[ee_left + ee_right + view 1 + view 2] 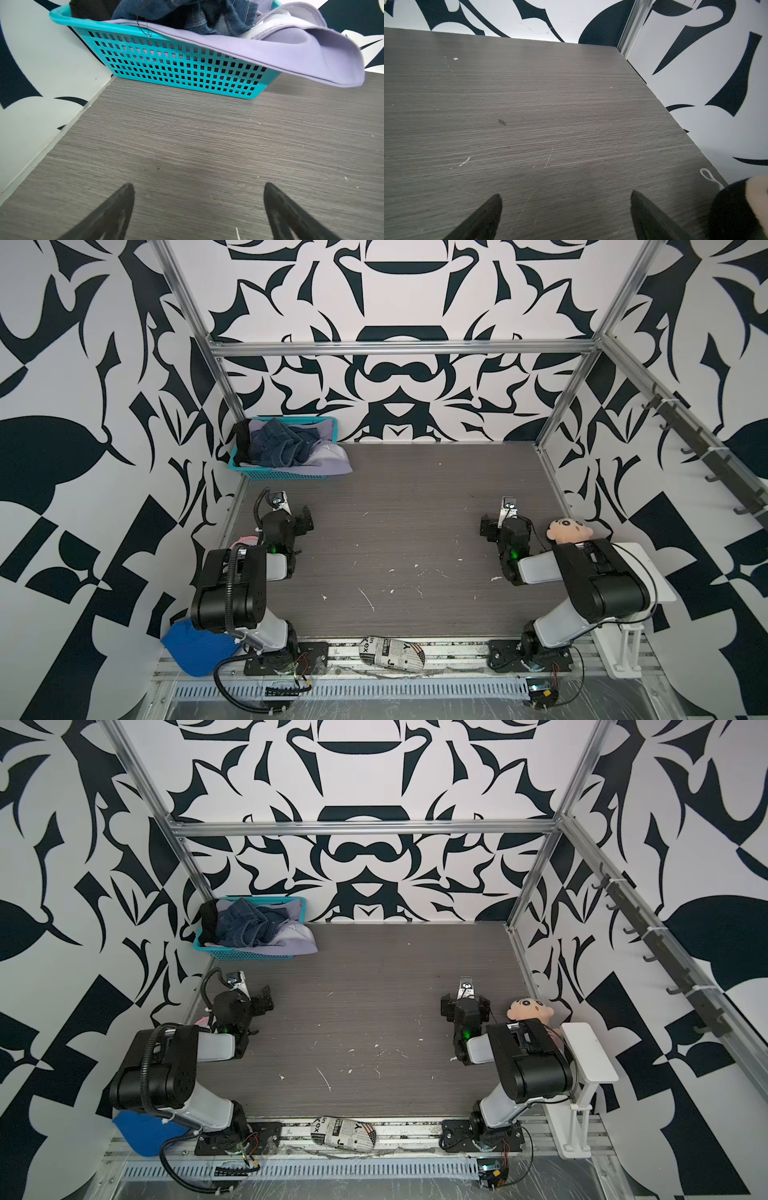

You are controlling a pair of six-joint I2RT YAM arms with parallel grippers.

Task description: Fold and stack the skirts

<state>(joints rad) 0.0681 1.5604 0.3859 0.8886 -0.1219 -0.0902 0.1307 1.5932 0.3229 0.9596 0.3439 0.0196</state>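
your left pincer [198, 185] is hanging wide, empty; just ahead of it the teal basket [166, 62] is holding the denim skirt [207, 12], black skirt [89, 9] and lavender skirt [291, 52], the last spilling over its rim. your right pincer [565, 194] is gaping empty too, plush doll [735, 209] beside it.

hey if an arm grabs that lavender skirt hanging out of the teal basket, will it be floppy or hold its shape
Probably floppy: the lavender skirt drapes limp over the basket rim. It looks thin and smooth, so it is likely light and may slip from a shallow pinch. The denim skirt seems to lie on it, so pulling may drag that along.
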